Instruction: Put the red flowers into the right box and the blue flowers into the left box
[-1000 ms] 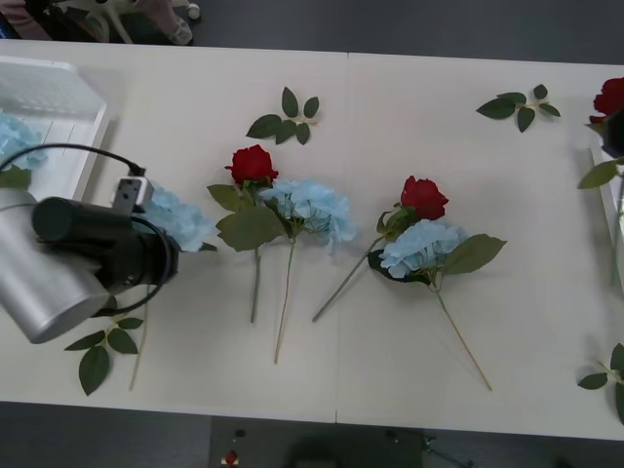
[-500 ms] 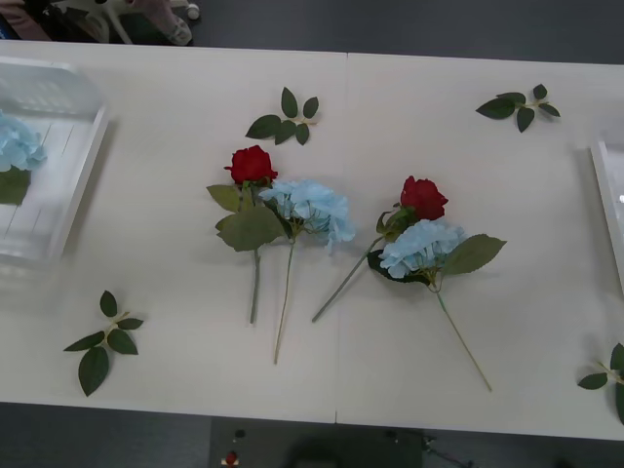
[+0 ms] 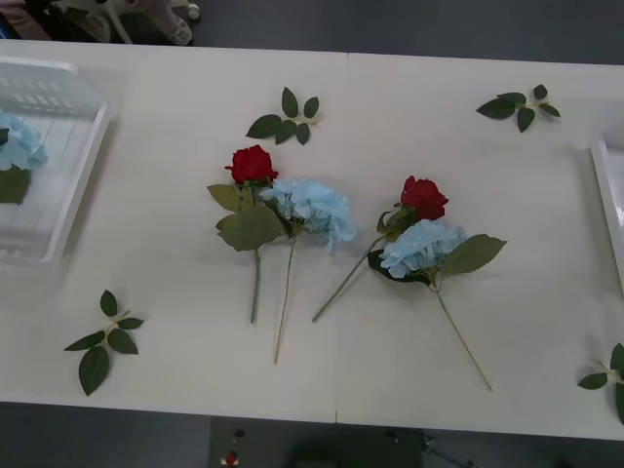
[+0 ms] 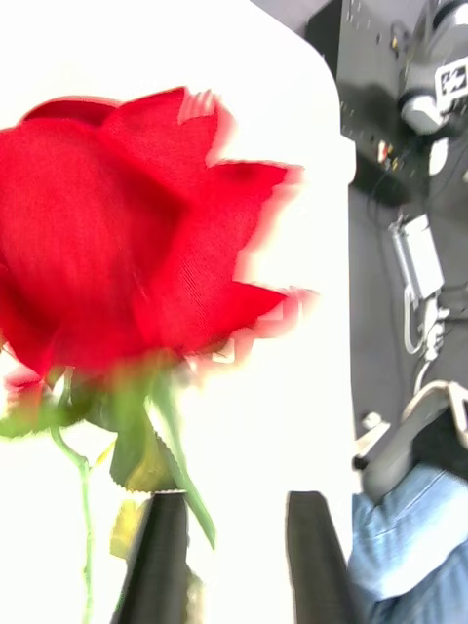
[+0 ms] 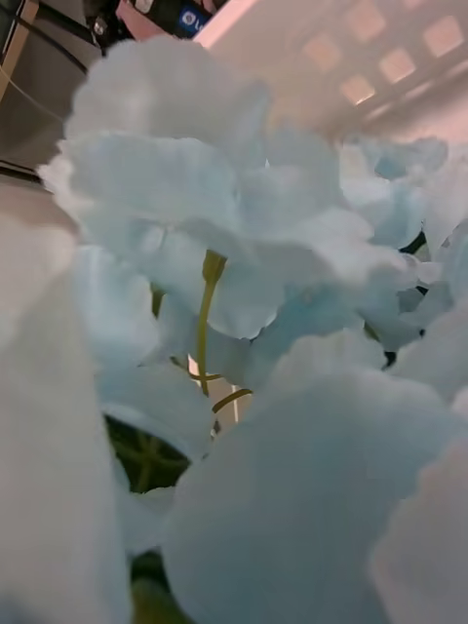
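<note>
Two red flowers (image 3: 252,164) (image 3: 425,197) lie mid-table, each next to a blue flower (image 3: 310,210) (image 3: 421,246), with their stems pointing toward me. Another blue flower (image 3: 18,146) lies inside the left box (image 3: 83,166) at the far left. A thin rim of the right box (image 3: 606,195) shows at the right edge. In the right wrist view a red flower head (image 4: 117,234) hangs very close above my right gripper (image 4: 234,512), over a white surface. Pale blue petals (image 5: 214,195) press up against my left wrist camera, with a latticed white wall (image 5: 390,58) behind them.
Loose green leaf sprigs lie at the back centre (image 3: 285,119), back right (image 3: 520,105), front left (image 3: 102,341) and front right edge (image 3: 609,375). A person's jeans-clad leg (image 4: 409,546) and floor equipment show beyond the table edge in the right wrist view.
The left arm and the blue flower beside it have left the front view. The red flower and dark gripper at the right edge are gone too. The table flowers have not moved.
</note>
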You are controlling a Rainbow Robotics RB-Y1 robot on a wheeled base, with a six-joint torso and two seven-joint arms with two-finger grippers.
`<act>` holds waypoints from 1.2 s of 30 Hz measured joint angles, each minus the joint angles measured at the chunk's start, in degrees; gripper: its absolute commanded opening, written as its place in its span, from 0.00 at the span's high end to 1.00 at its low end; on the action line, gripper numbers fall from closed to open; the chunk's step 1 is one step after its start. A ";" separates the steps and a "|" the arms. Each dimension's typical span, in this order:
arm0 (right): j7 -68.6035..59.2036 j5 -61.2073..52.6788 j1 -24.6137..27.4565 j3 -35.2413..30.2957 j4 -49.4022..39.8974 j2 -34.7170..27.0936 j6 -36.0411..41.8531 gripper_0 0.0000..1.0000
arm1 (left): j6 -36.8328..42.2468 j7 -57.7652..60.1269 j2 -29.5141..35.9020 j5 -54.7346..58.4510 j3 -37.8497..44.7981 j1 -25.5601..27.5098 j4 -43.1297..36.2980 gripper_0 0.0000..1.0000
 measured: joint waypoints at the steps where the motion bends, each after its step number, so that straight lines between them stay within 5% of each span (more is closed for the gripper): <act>1: 0.00 -0.75 0.00 0.00 0.31 0.00 0.00 0.35 | 0.00 0.00 0.00 0.12 -0.01 -0.19 -0.58 0.00; 8: 0.01 -10.86 0.00 0.00 0.45 0.00 0.55 0.25 | 0.00 -0.08 5.03 15.28 0.05 0.99 -10.54 0.00; 13: 0.02 -19.13 0.01 -0.02 -4.89 -0.16 8.04 0.19 | -0.02 -4.54 11.44 27.82 0.18 1.79 -12.25 0.00; 18: 0.02 -26.93 1.82 -0.06 -19.03 -2.19 16.24 0.18 | 3.46 -13.86 14.70 42.06 4.48 1.79 -13.21 0.00; 22: -0.22 -30.69 8.45 -2.82 -36.01 -5.17 19.67 0.19 | 15.94 -14.92 14.68 56.00 14.21 1.80 -15.85 0.00; 28: -9.25 -28.37 26.43 -11.94 -61.44 -7.95 19.46 0.18 | 26.48 -11.82 6.10 59.69 23.22 1.80 -23.92 0.00; 32: -14.33 -24.81 34.51 -13.27 -72.45 -8.45 18.29 0.18 | 27.15 1.62 -3.85 48.55 18.15 1.77 -28.13 0.00; 36: -18.10 -19.72 36.80 -9.90 -78.81 -8.23 18.32 0.19 | 24.81 8.62 -11.91 38.37 8.00 0.95 -27.32 0.00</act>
